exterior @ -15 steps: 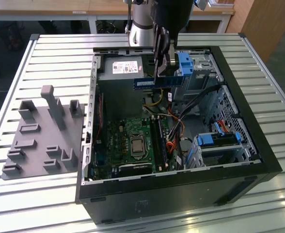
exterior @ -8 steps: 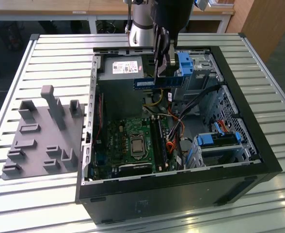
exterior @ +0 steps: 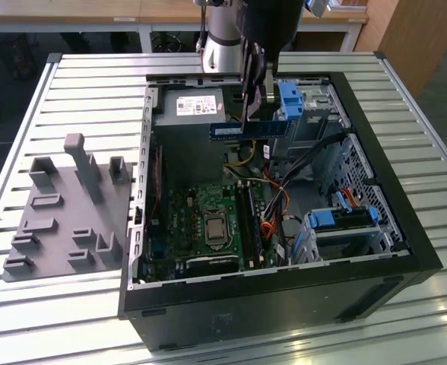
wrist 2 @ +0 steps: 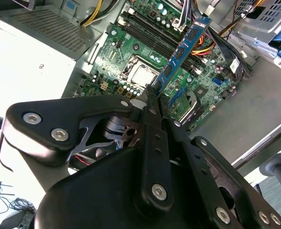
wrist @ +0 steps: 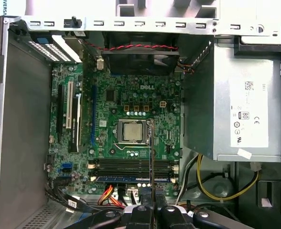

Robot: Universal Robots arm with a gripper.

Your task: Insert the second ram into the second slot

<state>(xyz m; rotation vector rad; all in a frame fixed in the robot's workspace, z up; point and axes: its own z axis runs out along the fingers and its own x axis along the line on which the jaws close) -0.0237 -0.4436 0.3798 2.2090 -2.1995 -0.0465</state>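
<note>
Open computer case (exterior: 406, 243) lies on its side on a slatted metal counter (exterior: 79, 91). A grey moulded fixture (exterior: 64, 205) sits on the counter just beside the case, on the exterior view's left.

Tool (exterior: 248, 114) hangs over the open case, pressed onto the second ram (exterior: 227, 131). The stick is pinched at its upper edge, long side level, white sticker facing the camera. It is held in the air, well above the motherboard (exterior: 185, 220) and apart from it, near the power supply (exterior: 197, 106) and a blue drive-bay latch (exterior: 288, 99).

Second wrist view: tool (wrist 2: 152, 93) fingers clamp the second ram (wrist 2: 184, 47) near its middle; the rest of the stick juts out over the board, chips visible.

First wrist view: the second ram (wrist: 151, 148) shows edge-on as a thin line rising from the tool (wrist: 150, 212), crossing the memory slots (wrist: 131, 167) beside the processor socket (wrist: 131, 131). Slots run crosswise to the stick. A blue strip (wrist: 131, 179) lies along the slot row nearest the tool; cannot tell whether it is a seated stick.
</note>
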